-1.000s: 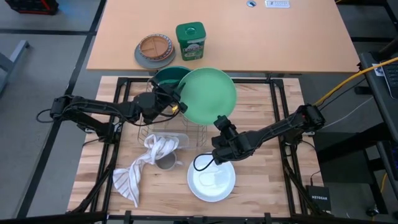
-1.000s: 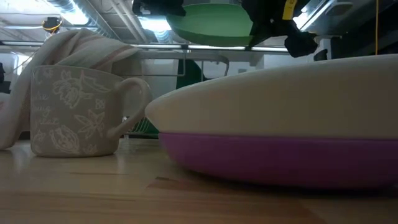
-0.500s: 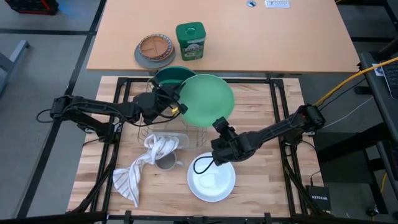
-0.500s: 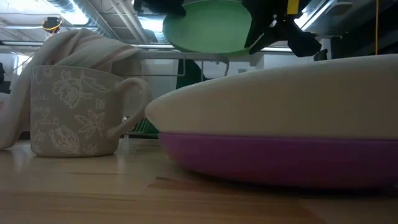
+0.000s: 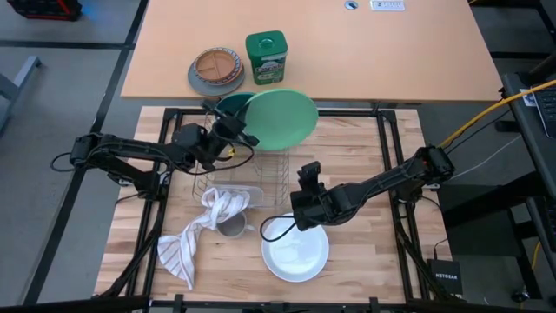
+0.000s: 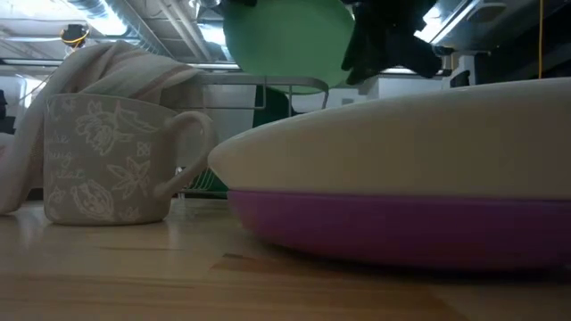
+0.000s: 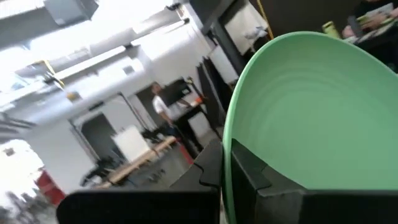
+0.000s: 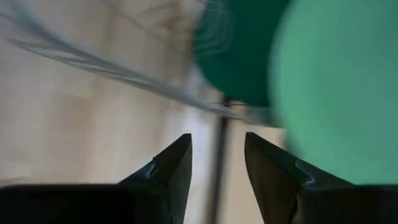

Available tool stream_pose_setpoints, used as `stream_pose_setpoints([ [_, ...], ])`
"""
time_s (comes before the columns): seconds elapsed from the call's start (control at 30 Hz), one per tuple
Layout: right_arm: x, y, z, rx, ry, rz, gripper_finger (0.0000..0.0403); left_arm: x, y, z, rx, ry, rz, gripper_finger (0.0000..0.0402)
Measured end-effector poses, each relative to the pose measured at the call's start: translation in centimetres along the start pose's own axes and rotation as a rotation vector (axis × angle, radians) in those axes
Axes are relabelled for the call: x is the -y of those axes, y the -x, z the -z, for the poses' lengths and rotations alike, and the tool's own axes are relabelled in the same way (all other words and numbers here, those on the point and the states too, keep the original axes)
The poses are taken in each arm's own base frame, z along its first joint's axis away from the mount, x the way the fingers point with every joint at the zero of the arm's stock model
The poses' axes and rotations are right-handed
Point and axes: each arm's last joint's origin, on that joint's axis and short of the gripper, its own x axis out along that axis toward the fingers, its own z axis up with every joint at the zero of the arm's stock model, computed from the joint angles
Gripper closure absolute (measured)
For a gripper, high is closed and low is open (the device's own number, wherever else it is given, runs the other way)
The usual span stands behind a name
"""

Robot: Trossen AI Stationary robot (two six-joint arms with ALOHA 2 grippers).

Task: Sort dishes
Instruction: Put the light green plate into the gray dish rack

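A light green plate (image 5: 282, 119) hangs tilted above the wire dish rack (image 5: 239, 178), with my left gripper (image 5: 244, 139) shut on its left rim. A darker green plate (image 5: 231, 105) stands on edge in the rack's far end. My right gripper (image 5: 307, 173) is open just near of the light green plate, with nothing between its fingers (image 8: 177, 162). The white plate (image 5: 296, 252) rests on the smaller purple plate (image 6: 401, 223) at the table's near side. My left gripper pinches the light green plate's rim (image 7: 227, 146) between its two fingers, one on the hollow inner face and one on the back. It comes level from the table's left. The plate is lifted clear and tipped up, its hollow face turned toward the near right.
A patterned mug (image 6: 111, 160) and a striped cloth (image 5: 195, 235) lie near the rack's near left corner. On the far table stand a tan and grey divided plate (image 5: 215, 71) and a green tin (image 5: 266, 56).
My right gripper has opened, let go of the light green plate and drawn back toward the near edge. My left gripper has shut on the plate's rim and carried it toward the far left, tipping it from flat to a steeper tilt over the rack.
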Motion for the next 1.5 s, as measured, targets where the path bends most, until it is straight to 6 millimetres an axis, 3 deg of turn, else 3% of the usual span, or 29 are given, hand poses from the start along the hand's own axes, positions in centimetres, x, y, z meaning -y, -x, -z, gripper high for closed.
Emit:
stream_pose_setpoints([
  [0.23, -0.9, 0.2, 1.3, -0.098, -0.147, -0.259, 0.0252, -0.5, 0.7, -0.7, 0.027, -0.196, 0.001, 0.0400],
  [0.53, -0.9, 0.4, 3.1, -0.258, -0.190, -0.253, 0.0252, -2.0, 2.7, -1.8, 0.043, -0.396, 0.032, 0.0401],
  [0.97, -0.8, 0.4, 3.3, -0.278, -0.231, -0.238, 0.0252, -1.0, 3.6, 0.8, -0.089, -0.665, 0.244, 0.0401],
  [1.5, -0.8, 0.4, 3.0, -0.256, -0.250, -0.227, 0.0252, -0.7, 2.2, 2.7, -0.147, -0.877, 0.302, 0.0401],
])
